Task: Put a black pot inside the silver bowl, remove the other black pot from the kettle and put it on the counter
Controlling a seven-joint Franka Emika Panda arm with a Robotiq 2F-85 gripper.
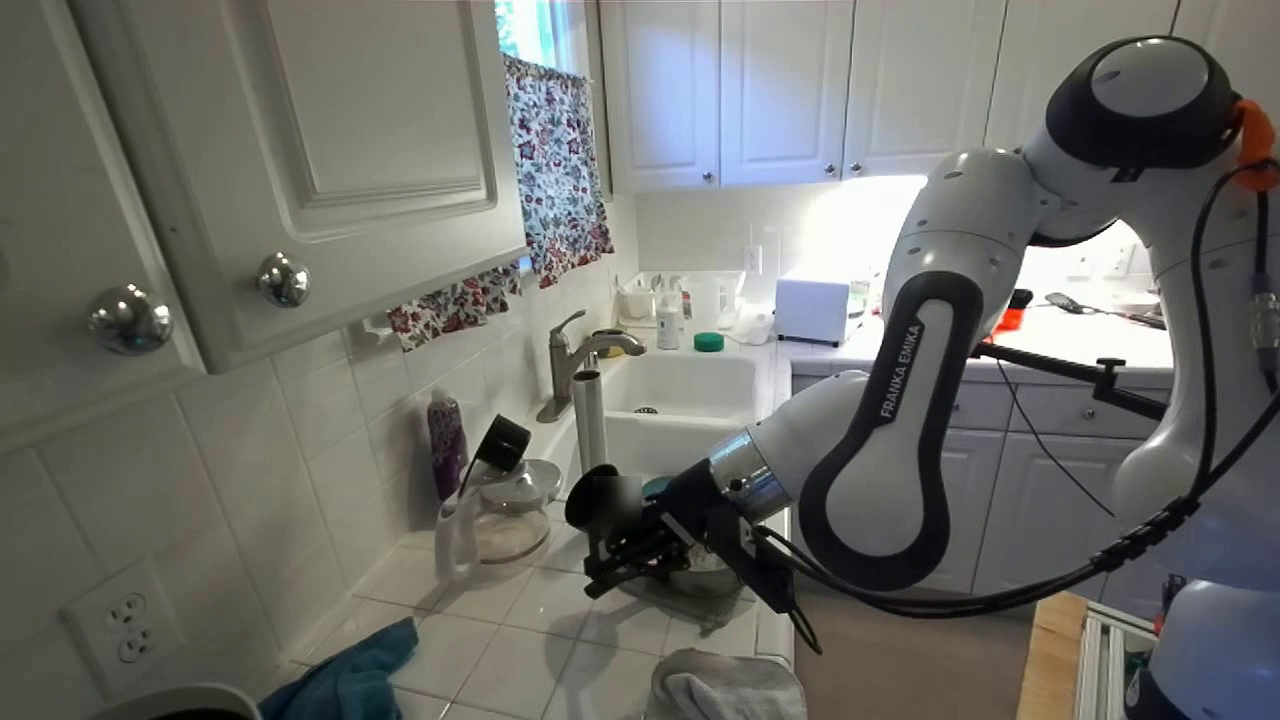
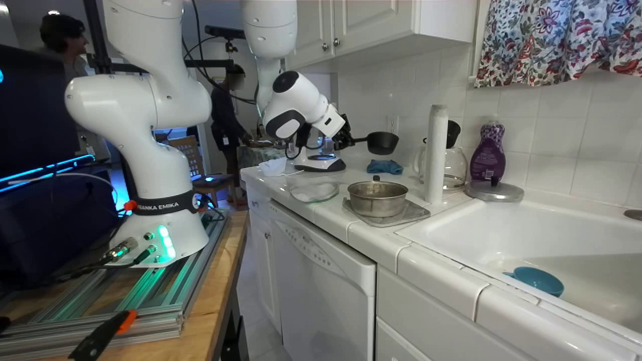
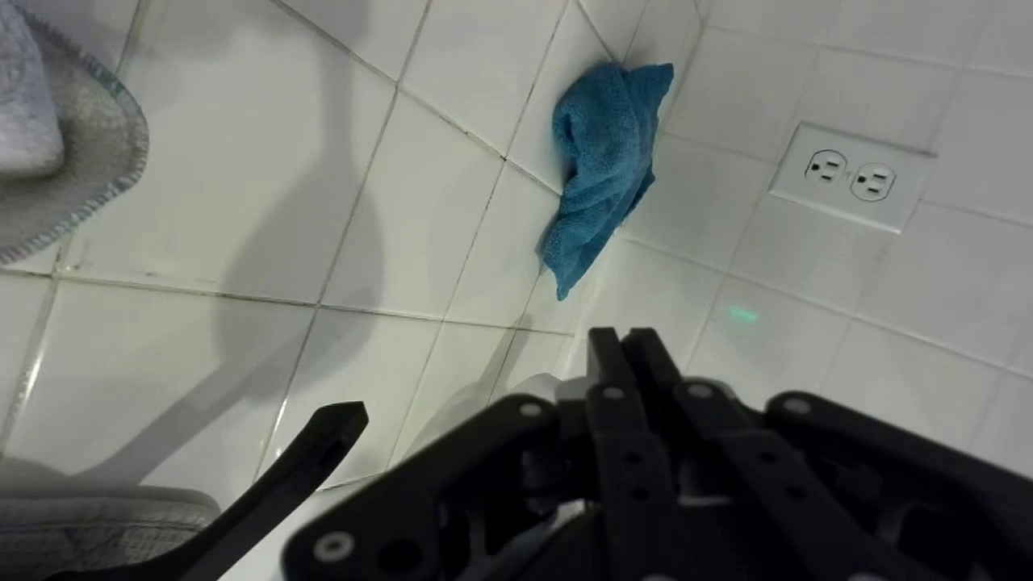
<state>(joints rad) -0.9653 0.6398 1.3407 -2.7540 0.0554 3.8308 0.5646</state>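
1. Wrist view: the jaws of my claw (image 3: 624, 334) lie almost together. In an exterior view I see it clamped on the handle of the black pot (image 2: 382, 144), held in the air above the counter (image 1: 505, 650).

2. The silver bowl (image 2: 377, 201) waits on a mat (image 2: 414, 213) near the front edge, by the corner where the sink (image 2: 562, 223) begins. I judge the pot isn't over it yet.

3. The pot hangs out past a slim handle; a quick swing could twist it in my grip.

4. Coming down off-centre, I could catch the bowl's rim and shove it toward the front edge; a dark handle (image 3: 282, 482), probably the bowl's, also juts out within knocking reach.

5. The other black pot (image 1: 503, 443) perches at the kettle (image 2: 455, 166) near the back edge, its handle slanting down. Whether it's hooked I can't tell; if so, a sideways tug could topple the kettle.
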